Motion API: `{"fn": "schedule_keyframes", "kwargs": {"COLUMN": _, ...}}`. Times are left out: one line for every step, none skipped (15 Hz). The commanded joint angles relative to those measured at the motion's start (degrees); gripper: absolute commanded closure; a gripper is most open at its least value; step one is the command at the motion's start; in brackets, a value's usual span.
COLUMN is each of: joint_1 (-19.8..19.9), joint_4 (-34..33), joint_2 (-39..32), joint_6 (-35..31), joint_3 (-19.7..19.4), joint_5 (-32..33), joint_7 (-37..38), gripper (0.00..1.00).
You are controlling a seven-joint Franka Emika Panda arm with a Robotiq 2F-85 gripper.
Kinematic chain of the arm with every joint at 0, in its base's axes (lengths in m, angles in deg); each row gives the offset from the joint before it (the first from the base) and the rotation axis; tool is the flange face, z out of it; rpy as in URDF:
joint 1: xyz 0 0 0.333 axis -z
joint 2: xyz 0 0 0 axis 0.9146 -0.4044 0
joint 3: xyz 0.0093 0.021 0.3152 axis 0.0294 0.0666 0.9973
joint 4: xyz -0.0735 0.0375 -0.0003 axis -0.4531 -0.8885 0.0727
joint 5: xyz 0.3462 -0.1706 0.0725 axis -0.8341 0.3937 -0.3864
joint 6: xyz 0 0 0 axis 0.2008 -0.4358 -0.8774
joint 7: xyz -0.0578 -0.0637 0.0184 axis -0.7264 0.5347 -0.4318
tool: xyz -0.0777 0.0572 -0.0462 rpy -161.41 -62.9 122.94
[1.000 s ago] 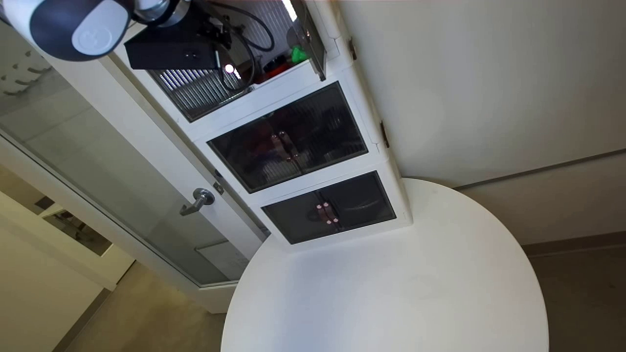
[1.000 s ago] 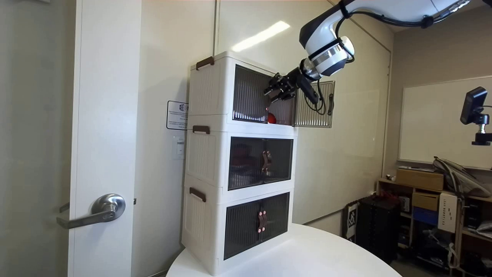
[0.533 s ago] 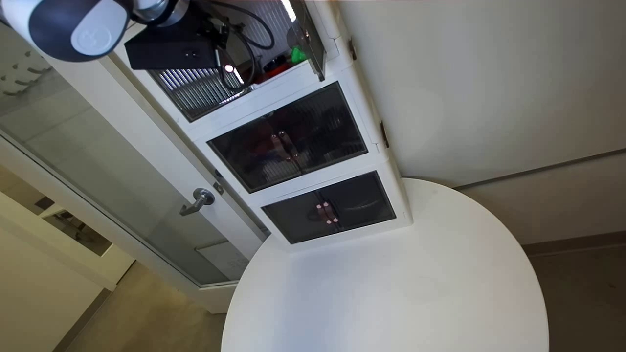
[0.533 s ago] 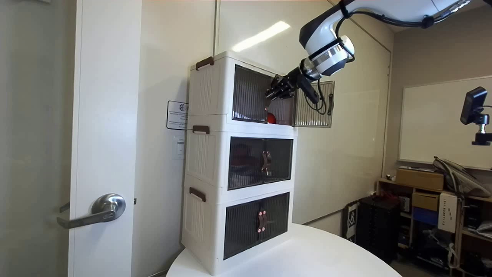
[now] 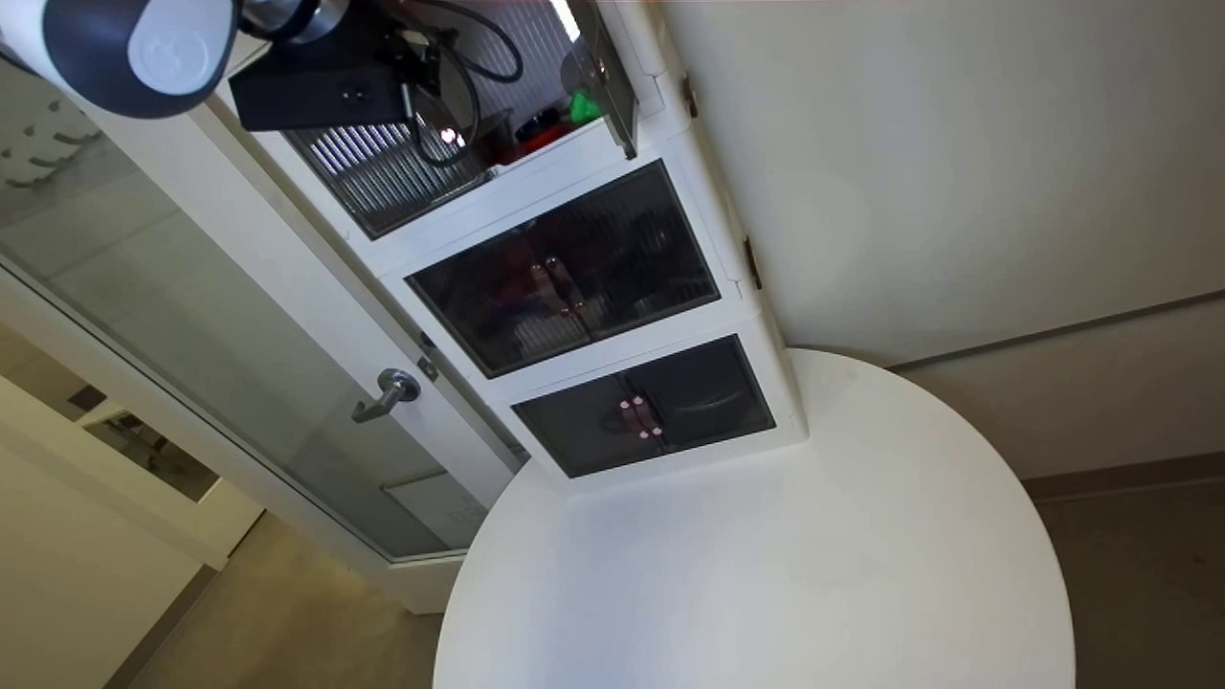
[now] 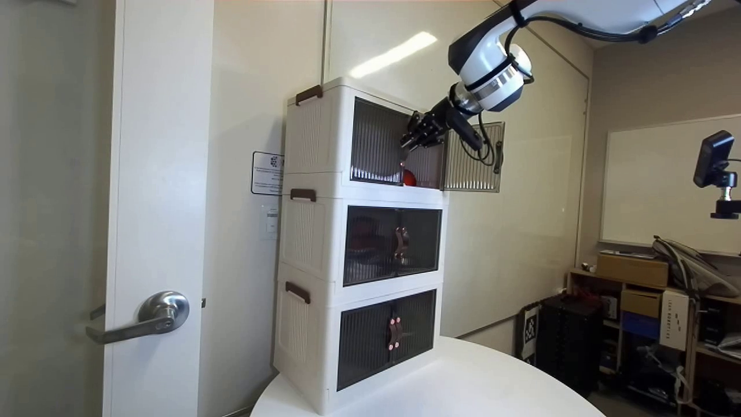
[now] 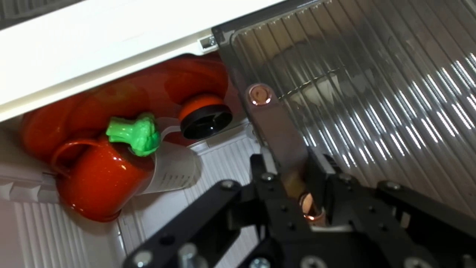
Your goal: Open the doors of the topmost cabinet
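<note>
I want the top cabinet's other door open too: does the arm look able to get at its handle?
Likely yes: the gripper has the handle between its fingers; the open door stands aside.

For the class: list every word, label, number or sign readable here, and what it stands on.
"ROBOTICS", probably, on the white box; its other word is uncertain.
Wall sign: too small to read.
Patterned tag: no readable word.
Clouded cup: scale marks, too blurred to read.
Arm's joint cap: faint emblem, unreadable.

End effector [image 7: 292,165] around handle [image 7: 279,134] of striped door [image 7: 372,93]
</note>
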Motion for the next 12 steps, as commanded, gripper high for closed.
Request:
{"fn": "schedule_keyframes", "kwargs": {"joint_1": -0.6, "joint_4": 2.4, "joint_2": 1.4, "joint_6": 1.5, "joint_3": -2.3, "joint_5": 10.8, "joint_7": 12.0, "gripper": 0.94}}
{"fn": "schedule_keyframes", "kwargs": {"joint_1": -0.6, "joint_4": 2.3, "joint_2": 1.5, "joint_6": 2.0, "joint_3": -2.3, "joint_5": 13.1, "joint_7": 14.5, "gripper": 0.94}}
{"fn": "schedule_keyframes", "kwargs": {"joint_1": -0.5, "joint_4": 2.2, "joint_2": 1.7, "joint_6": 2.5, "joint_3": -2.2, "joint_5": 15.4, "joint_7": 17.1, "gripper": 0.94}}
{"fn": "schedule_keyframes", "kwargs": {"joint_1": -0.4, "joint_4": 2.2, "joint_2": 1.9, "joint_6": 3.0, "joint_3": -2.0, "joint_5": 17.2, "joint_7": 19.2, "gripper": 0.94}}
{"fn": "schedule_keyframes", "kwargs": {"joint_1": -0.2, "joint_4": 2.2, "joint_2": 2.1, "joint_6": 3.6, "joint_3": -1.8, "joint_5": 18.9, "joint_7": 21.1, "gripper": 0.94}}
{"fn": "schedule_keyframes", "kwargs": {"joint_1": -0.2, "joint_4": 2.2, "joint_2": 2.4, "joint_6": 4.3, "joint_3": -1.8, "joint_5": 20.4, "joint_7": 22.7, "gripper": 0.94}}
{"fn": "schedule_keyframes", "kwargs": {"joint_1": -0.3, "joint_4": 2.2, "joint_2": 2.7, "joint_6": 5.4, "joint_3": -1.8, "joint_5": 21.7, "joint_7": 24.2, "gripper": 0.94}}
{"fn": "schedule_keyframes", "kwargs": {"joint_1": -0.2, "joint_4": 2.0, "joint_2": 2.9, "joint_6": 6.9, "joint_3": -1.8, "joint_5": 22.7, "joint_7": 25.3, "gripper": 0.94}}
{"fn": "schedule_keyframes", "kwargs": {"joint_1": -0.2, "joint_4": 1.8, "joint_2": 3.1, "joint_6": 8.5, "joint_3": -1.9, "joint_5": 23.8, "joint_7": 26.4, "gripper": 0.94}}
{"fn": "schedule_keyframes", "kwargs": {"joint_1": -0.1, "joint_4": 1.5, "joint_2": 3.4, "joint_6": 10.5, "joint_3": -1.7, "joint_5": 24.3, "joint_7": 26.7, "gripper": 0.94}}
{"fn": "schedule_keyframes", "kwargs": {"joint_1": 0.0, "joint_4": 1.2, "joint_2": 3.7, "joint_6": 11.9, "joint_3": -1.7, "joint_5": 24.9, "joint_7": 27.2, "gripper": 0.94}}
{"fn": "schedule_keyframes", "kwargs": {"joint_1": 0.1, "joint_4": 1.0, "joint_2": 4.2, "joint_6": 13.5, "joint_3": -1.7, "joint_5": 25.3, "joint_7": 27.3, "gripper": 0.94}}
